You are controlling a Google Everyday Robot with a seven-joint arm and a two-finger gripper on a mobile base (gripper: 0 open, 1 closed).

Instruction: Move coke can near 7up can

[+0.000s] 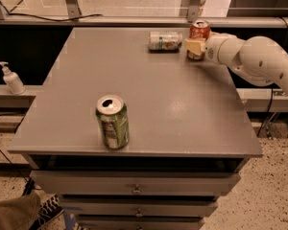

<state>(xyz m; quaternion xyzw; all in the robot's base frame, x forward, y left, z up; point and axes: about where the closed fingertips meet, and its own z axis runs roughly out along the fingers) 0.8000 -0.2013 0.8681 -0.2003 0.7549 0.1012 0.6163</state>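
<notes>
The coke can (200,31) stands upright at the far right of the grey table (182,104). It is red-orange with a silver top. The 7up can (165,40) lies on its side just left of it, pale with green markings, a small gap apart. My gripper (194,46) reaches in from the right on a white arm (259,61) and sits at the coke can's lower front, covering part of it. The far side of the coke can is hidden.
A darker green can (112,122) stands upright near the table's front edge, left of centre. A white pump bottle (12,79) sits on a ledge to the left of the table. Drawers (134,188) are below the tabletop.
</notes>
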